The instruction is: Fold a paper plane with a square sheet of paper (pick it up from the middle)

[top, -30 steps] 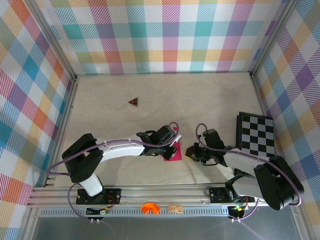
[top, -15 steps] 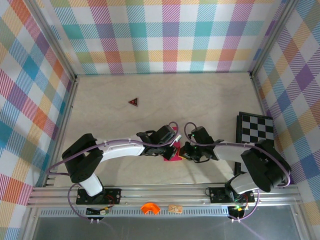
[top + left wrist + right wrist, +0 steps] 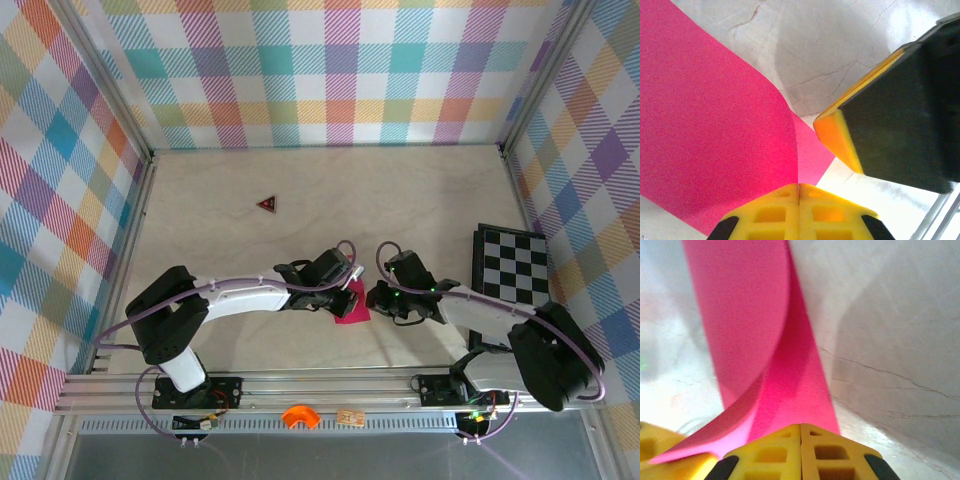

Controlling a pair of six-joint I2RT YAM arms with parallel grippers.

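L gripper (image 3: 799, 189) pinched tight on the paper (image 3: 715, 130), pink sheet fanning out from the pinch. R gripper (image 3: 800, 429) is slightly open at it from the opposite side (sheet curls up there). Paper sits left of the checkerboard (image 3: 513, 270), not touching it.

A pale, marble-patterned worktop (image 3: 400, 200) sits inside bright plaid walls (image 3: 320, 70). A black-and-white checkerboard (image 3: 512, 270) lies flat at its right edge. A tiny dark red triangle (image 3: 266, 204) rests left of centre. An orange piece (image 3: 298, 416) sits on the near metal rail (image 3: 330, 385).
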